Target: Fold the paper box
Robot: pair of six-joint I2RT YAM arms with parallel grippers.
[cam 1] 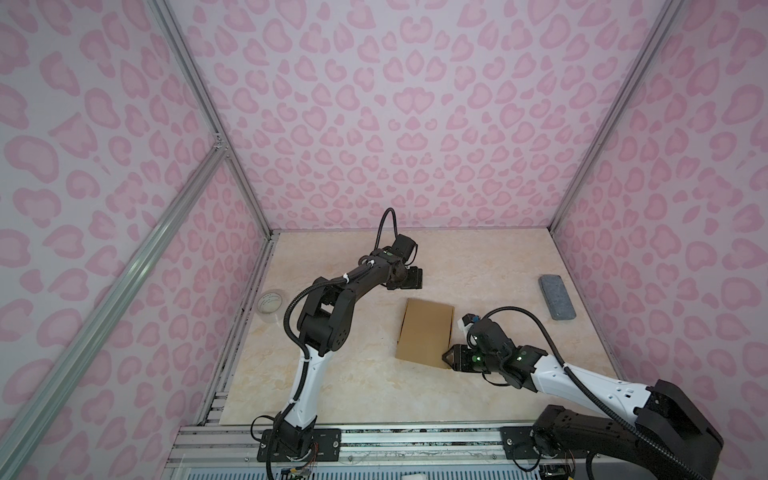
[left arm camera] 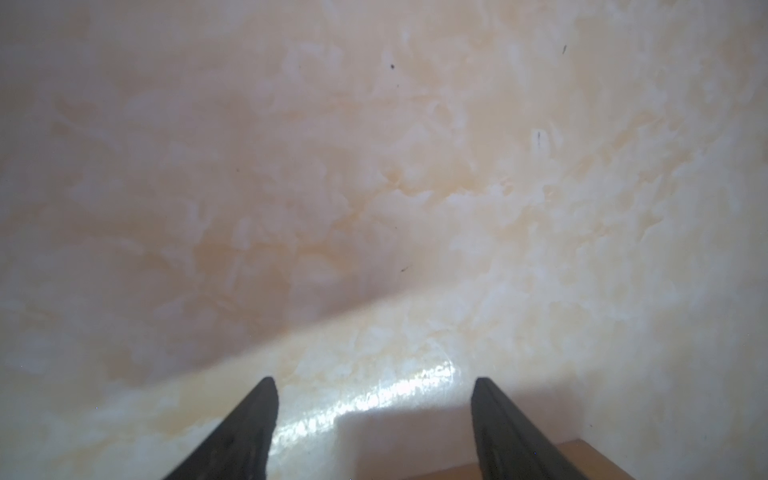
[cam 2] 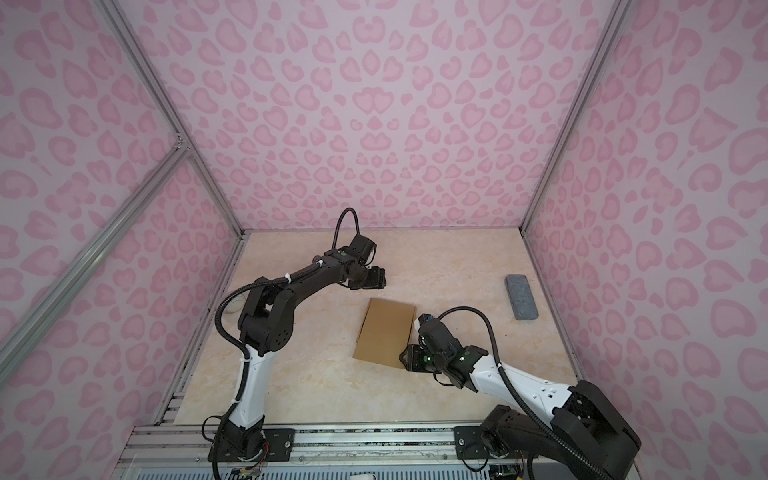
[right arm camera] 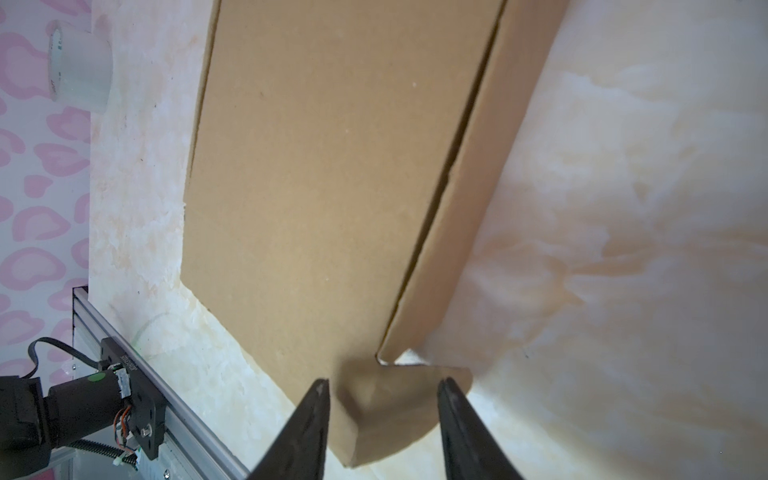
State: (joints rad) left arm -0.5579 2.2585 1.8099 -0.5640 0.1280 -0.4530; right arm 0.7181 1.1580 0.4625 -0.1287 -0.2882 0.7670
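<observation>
The marbled table [cam 1: 357, 386] fills the lower middle of both top views, with the paper box [cam 1: 426, 330] lying flat at its centre, a grey block [cam 1: 557, 297] near the right edge and a tape roll [cam 1: 270, 302] at the left edge. The left gripper [cam 1: 411, 280], jaws spread wide and empty, sits just past the box's upper edge; the right gripper [right arm camera: 382, 382], at the lower right corner, has jaws parted astride a corner flap [right arm camera: 395, 409].

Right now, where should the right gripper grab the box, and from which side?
Probably the small flap sticking out at the near right corner of the box, approached low from that corner. The broad top looks too wide to pinch; the flap juts free, and the right gripper straddles it, open.
</observation>
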